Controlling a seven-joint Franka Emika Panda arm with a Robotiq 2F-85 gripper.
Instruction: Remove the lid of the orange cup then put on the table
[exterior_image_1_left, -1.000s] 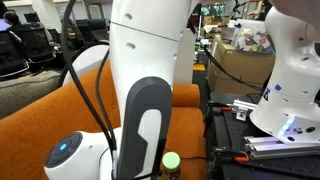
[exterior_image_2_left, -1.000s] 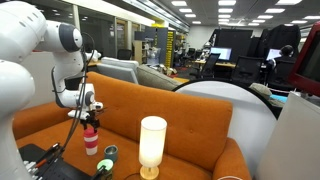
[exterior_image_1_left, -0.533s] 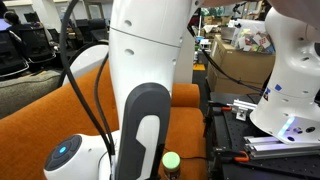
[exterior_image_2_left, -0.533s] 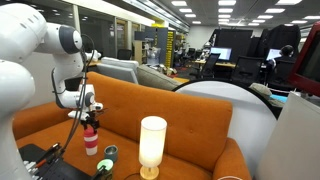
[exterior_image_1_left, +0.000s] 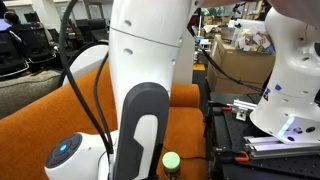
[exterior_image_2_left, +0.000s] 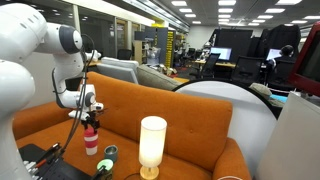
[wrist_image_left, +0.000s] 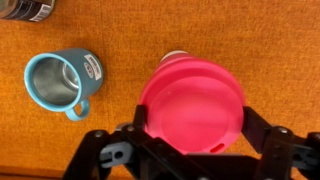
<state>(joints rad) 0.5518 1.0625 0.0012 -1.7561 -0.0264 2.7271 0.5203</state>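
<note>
Nearest the wrist camera, the gripper (wrist_image_left: 192, 128) has its jaws spread wide, one finger (wrist_image_left: 128, 132) on either side of the pinkish-red lid (wrist_image_left: 193, 98). This placement suits lifting it off. The lid still sits on the cup, so removal has not begun. From above it is hard to judge whether the pads touch the rim, but the gripper (exterior_image_2_left: 88, 107) seems to have closed on the lid already. Further out, a blue mug (wrist_image_left: 60, 82) stands empty and well apart from the lid, leaving room for the fingers. Beyond it the orange fabric sofa seat (wrist_image_left: 270, 40) lies bare on the lid's other side, a likely place to set it down.
</note>
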